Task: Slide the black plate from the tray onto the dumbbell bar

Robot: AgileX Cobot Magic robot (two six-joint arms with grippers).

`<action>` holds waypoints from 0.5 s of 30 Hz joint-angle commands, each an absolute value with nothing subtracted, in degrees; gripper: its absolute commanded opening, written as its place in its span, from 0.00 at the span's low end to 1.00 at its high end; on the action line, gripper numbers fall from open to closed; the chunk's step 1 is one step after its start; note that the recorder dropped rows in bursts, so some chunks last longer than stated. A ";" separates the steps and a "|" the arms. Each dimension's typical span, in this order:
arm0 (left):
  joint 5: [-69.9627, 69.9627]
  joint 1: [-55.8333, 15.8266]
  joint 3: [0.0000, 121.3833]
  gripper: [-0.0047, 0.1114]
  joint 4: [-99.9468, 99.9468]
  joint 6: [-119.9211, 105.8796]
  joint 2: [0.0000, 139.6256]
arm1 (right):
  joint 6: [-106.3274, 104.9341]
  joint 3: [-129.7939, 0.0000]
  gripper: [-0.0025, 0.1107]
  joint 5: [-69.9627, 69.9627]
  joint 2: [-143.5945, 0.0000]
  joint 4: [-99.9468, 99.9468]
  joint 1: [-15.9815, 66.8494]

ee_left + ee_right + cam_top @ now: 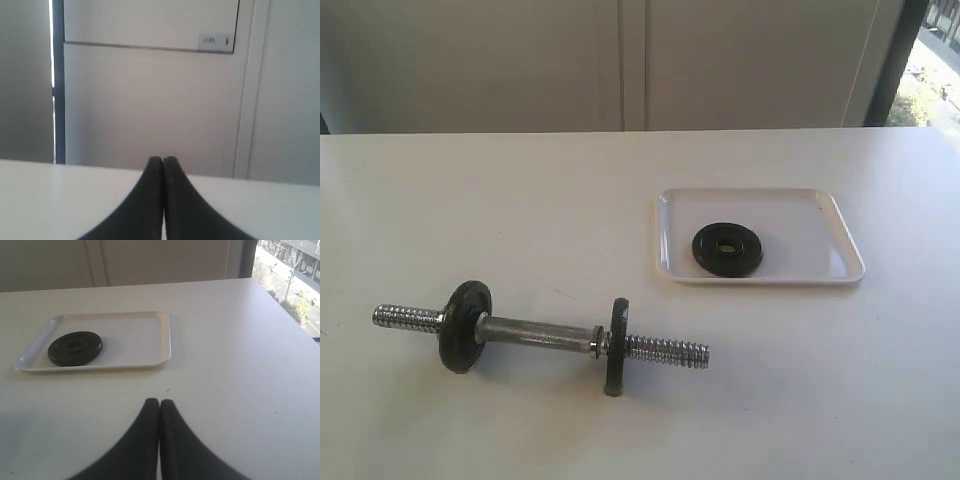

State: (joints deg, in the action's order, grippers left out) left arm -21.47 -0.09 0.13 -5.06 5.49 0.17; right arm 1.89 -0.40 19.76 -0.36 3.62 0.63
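Left claw [163, 162]: fingers together, holding nothing; it faces a pale wall [150, 110] across the white table [40, 200]. Right claw [159, 404]: fingers together, empty, well apart from the tray [145, 335]. The plate [75, 348] lies flat in the tray, at 9 o'clock of its centre in the exterior view. The bar [535, 332], carrying two discs [465, 325], lies on the table at 8 o'clock from the tray. Only the exterior view shows the bar; neither claw appears there.

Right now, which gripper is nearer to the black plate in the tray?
Right, most likely. The right gripper has the black plate in its view, in the tray beyond its tips. The left gripper sees only table and wall.
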 commanded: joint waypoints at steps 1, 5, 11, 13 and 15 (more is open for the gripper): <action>-33.16 -0.09 0.00 0.04 -5.45 7.74 0.00 | 1.31 0.00 0.02 19.69 0.00 3.04 0.65; -37.52 -0.09 0.00 0.04 -5.45 9.61 0.00 | 1.31 0.00 0.02 19.69 0.00 3.04 0.65; -36.99 -0.09 2.61 0.04 -5.17 13.47 0.51 | 1.31 0.00 0.02 19.69 0.00 3.04 0.65; -36.15 -0.09 4.74 0.04 -5.03 13.46 1.75 | 1.31 0.00 0.02 19.69 0.00 3.04 0.65; -35.24 -0.09 7.36 0.04 -5.03 13.46 3.68 | 1.31 0.00 0.02 19.69 0.00 3.04 0.65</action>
State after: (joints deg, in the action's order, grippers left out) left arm -35.65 -0.09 4.16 -5.06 12.57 1.65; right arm 1.89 -0.40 19.76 -0.36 3.51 0.63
